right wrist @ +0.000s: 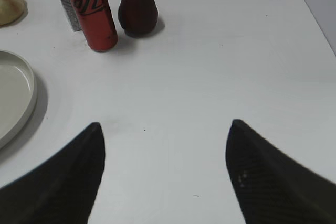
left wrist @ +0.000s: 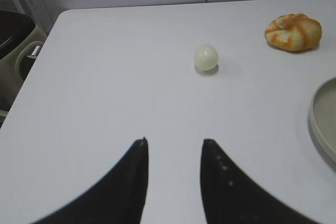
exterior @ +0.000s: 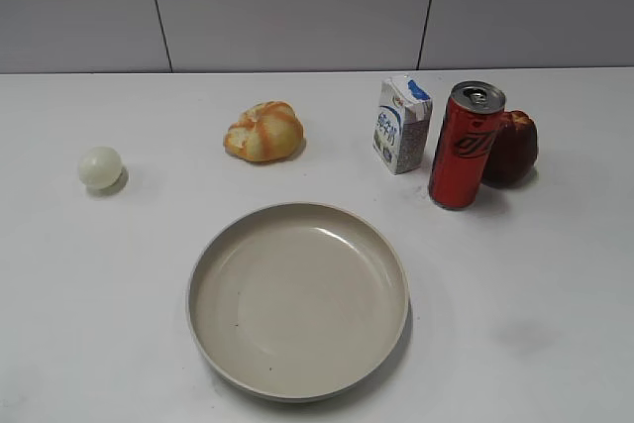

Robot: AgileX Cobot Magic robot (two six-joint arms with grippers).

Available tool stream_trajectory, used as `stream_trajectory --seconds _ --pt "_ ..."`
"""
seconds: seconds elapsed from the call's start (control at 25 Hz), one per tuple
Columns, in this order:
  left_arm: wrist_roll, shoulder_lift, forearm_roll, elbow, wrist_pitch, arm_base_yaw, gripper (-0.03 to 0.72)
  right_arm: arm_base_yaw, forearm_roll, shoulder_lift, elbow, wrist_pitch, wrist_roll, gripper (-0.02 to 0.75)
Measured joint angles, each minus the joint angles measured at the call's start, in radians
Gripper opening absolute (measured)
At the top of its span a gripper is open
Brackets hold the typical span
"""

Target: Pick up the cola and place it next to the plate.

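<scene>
Standing up straight on the white desk [exterior: 99,294], the cola [exterior: 466,146] waits at about 1 o'clock from the plate [exterior: 297,383], well apart from it. A small milk carton [exterior: 401,124] sits just beside the can on one side, and a dark red fruit [exterior: 515,149] is close behind it on the other. A bread roll [exterior: 264,132] and a pale ball [exterior: 100,167] lie farther off toward 11 and 10 o'clock. The right gripper [right wrist: 165,129] hangs over bare desk with its jaws wide apart and nothing in them, and the can is ahead of it at about 11 o'clock. The left gripper [left wrist: 173,142] has its jaws a little apart, holding nothing, facing the ball. The pick has not started yet. To do it well, the right arm should probably come in low and slow, slip one jaw between can and carton, the other between can and fruit, and squeeze the middle of the can so it does not tip.
</scene>
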Motion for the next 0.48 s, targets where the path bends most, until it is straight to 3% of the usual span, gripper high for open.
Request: stream_trajectory --seconds 0.48 --pt "0.000 0.000 0.000 0.000 -0.001 0.000 0.265 0.000 -0.018 0.000 -0.001 -0.006 0.001 0.574"
